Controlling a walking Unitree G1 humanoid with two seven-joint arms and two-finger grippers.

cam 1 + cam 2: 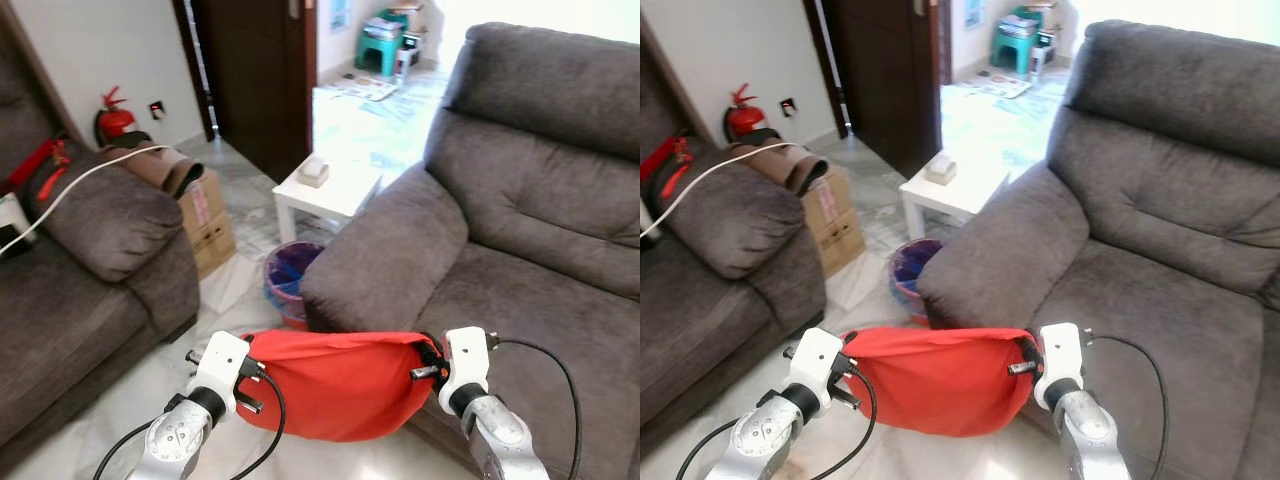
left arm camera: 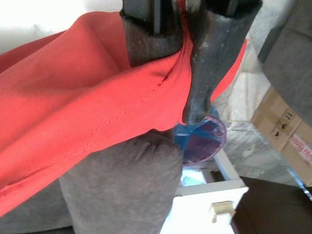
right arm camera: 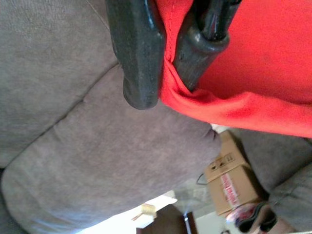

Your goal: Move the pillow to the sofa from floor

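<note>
Hanging between both, red pillow (image 1: 335, 385), left gripper (image 2: 183, 73), right gripper (image 3: 168, 58) each pinching a corner

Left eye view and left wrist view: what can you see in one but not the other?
The left eye view alone has the right gripper, the fire extinguisher by the wall and the second sofa on the robot's left. The left wrist view alone gives a close look at the left gripper pinching the pillow's edge. Both have the red pillow, the grey sofa arm, the blue bin, the white table and the cardboard box.
</note>
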